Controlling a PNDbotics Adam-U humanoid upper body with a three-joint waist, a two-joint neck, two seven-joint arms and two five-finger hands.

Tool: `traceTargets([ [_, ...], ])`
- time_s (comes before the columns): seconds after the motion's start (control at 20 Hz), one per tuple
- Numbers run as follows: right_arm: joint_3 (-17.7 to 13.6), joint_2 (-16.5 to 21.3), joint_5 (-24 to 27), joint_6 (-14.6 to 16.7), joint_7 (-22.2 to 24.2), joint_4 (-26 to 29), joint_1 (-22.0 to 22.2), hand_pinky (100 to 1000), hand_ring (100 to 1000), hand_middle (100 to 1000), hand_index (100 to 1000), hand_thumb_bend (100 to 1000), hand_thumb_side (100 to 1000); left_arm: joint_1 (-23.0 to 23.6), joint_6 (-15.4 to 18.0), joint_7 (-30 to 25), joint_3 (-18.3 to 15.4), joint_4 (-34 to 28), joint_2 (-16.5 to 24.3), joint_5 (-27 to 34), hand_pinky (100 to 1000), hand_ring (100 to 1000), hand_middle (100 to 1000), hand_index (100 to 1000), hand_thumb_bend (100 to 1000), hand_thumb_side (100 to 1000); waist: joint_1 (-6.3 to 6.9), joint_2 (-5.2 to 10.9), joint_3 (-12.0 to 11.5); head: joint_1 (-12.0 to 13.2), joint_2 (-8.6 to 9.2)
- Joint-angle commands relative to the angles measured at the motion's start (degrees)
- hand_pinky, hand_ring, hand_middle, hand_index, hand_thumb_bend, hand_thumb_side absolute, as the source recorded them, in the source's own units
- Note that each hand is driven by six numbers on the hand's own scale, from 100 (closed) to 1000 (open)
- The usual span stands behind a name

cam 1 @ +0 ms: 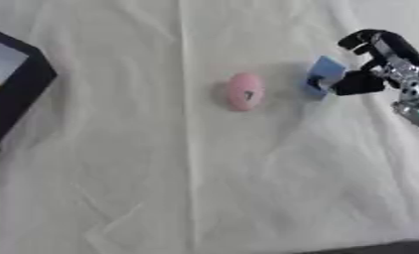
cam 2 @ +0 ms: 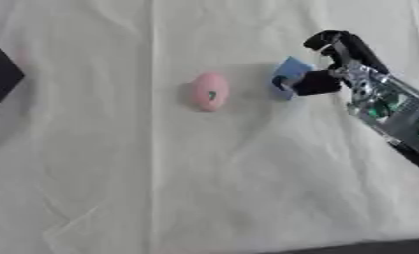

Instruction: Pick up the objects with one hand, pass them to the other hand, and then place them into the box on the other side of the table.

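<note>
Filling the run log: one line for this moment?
right hand: open at blue block | pink object: on table | box: left edge | left hand: unseen

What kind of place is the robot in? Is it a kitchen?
Probably not a kitchen; it looks like a robot practice table. A wrinkled white cloth covers it, with only a pink egg-shaped toy, a blue block by the right hand, and a black box.
</note>
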State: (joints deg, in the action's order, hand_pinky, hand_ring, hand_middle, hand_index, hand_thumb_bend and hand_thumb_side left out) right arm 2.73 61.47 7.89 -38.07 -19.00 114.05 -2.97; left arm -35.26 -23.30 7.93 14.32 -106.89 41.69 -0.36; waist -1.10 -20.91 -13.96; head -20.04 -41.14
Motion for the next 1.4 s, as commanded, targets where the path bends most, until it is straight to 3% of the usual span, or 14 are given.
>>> traceTargets([
  [0.05,-1.19,1.66,0.35,-0.28,0.02,0.55,0.02,685,843,765,783,624,255,-0.36,-0.28,0.09,-0.55,-0.48,0.88,-0.56,883,622,525,729,100,594,-0.27,-0.08,-0.04,-0.06,0.79],
  [0.45,-1.05,1.28,0.25,-0.72,0.52,0.55,0.24,690,842,761,781,603,258,-0.24,-0.33,0.01,-0.53,-0.28,0.65,-0.88,890,624,527,729,100,583,-0.17,-0.37,-0.07,-0.14,0.91],
  [1.1,-0.93,0.45,0.33,-1.48,0.49,0.55,0.80,699,841,756,773,475,204,0.03,-0.24,0.15,-0.64,-0.33,0.40,-1.00,893,620,526,729,100,580,-0.18,-0.93,-0.39,0.08,1.96],
  [1.4,-0.63,0.19,0.21,-2.09,0.48,0.55,1.04,706,840,754,774,481,211,0.07,-0.24,0.09,-0.62,-0.41,0.36,-1.10,894,619,527,730,100,578,-0.18,-1.13,-0.73,0.03,2.11],
])
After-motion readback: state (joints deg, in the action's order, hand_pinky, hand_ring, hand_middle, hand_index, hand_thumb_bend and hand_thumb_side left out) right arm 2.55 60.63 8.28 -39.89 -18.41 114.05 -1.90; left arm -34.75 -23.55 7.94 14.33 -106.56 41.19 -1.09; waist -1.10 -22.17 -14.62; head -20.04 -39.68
